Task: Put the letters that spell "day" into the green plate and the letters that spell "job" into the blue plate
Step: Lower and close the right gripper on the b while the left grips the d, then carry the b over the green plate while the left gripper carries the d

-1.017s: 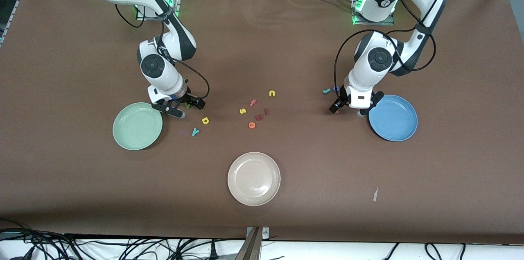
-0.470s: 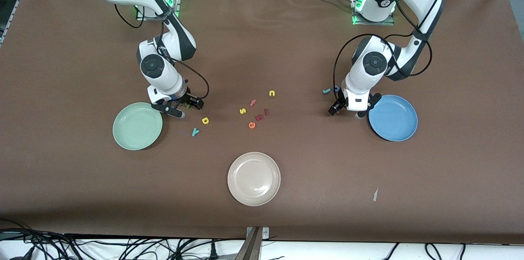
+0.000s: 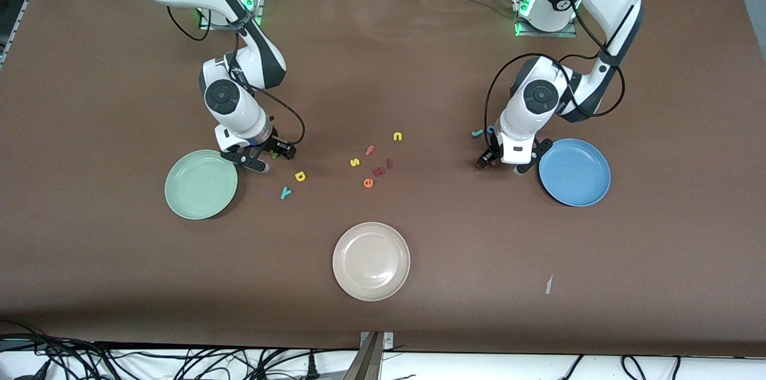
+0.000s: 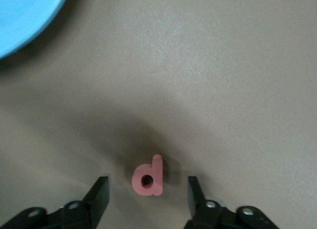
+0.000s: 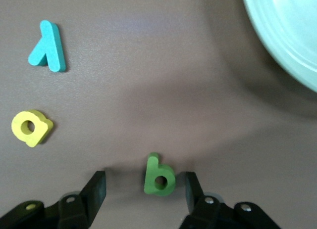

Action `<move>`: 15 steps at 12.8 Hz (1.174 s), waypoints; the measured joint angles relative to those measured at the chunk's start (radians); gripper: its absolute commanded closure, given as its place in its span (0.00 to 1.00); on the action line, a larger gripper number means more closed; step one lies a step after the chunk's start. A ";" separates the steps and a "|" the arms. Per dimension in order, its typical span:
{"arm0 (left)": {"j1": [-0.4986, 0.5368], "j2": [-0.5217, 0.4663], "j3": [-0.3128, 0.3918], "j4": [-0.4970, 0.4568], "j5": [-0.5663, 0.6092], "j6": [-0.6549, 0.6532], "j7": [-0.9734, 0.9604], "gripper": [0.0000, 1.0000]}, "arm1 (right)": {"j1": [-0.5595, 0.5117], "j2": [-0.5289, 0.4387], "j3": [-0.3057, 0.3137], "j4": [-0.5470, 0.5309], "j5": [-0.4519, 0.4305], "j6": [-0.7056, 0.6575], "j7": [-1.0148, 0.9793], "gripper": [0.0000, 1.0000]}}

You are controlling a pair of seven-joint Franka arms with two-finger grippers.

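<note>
My left gripper (image 3: 504, 163) is down at the table beside the blue plate (image 3: 574, 172). In the left wrist view its jaws (image 4: 147, 185) stand open either side of the pink-red d (image 4: 148, 176), with a gap on each side. The teal j (image 3: 477, 133) and blue o (image 3: 491, 128) lie just farther from the front camera. My right gripper (image 3: 275, 158) is low beside the green plate (image 3: 201, 184). Its open jaws (image 5: 144, 180) straddle the green b (image 5: 159, 177), which lies close to one finger. The yellow a (image 3: 300, 176) and teal y (image 3: 286, 192) lie nearer the camera.
A beige-white plate (image 3: 371, 261) sits toward the front camera at mid-table. Loose letters lie in the middle: yellow s (image 3: 355, 161), pink f (image 3: 370, 150), yellow n (image 3: 397, 136), orange e (image 3: 368, 183) and dark red ones (image 3: 383, 167). A white scrap (image 3: 549, 284) lies near the front.
Both grippers' jaws have narrowed around their letters. The left gripper has shifted slightly away from the blue plate; the right arm has barely moved.
</note>
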 measured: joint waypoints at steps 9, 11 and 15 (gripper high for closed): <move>-0.003 0.001 0.002 0.000 0.044 -0.023 -0.032 0.40 | 0.000 -0.006 -0.005 -0.010 0.000 -0.002 -0.007 0.54; -0.003 0.002 0.002 0.000 0.045 -0.026 -0.033 0.40 | 0.000 -0.007 -0.009 -0.012 0.000 -0.002 -0.015 0.54; -0.002 0.003 0.004 0.010 0.045 -0.026 -0.036 0.43 | 0.000 -0.008 -0.020 -0.012 0.000 -0.001 -0.036 0.57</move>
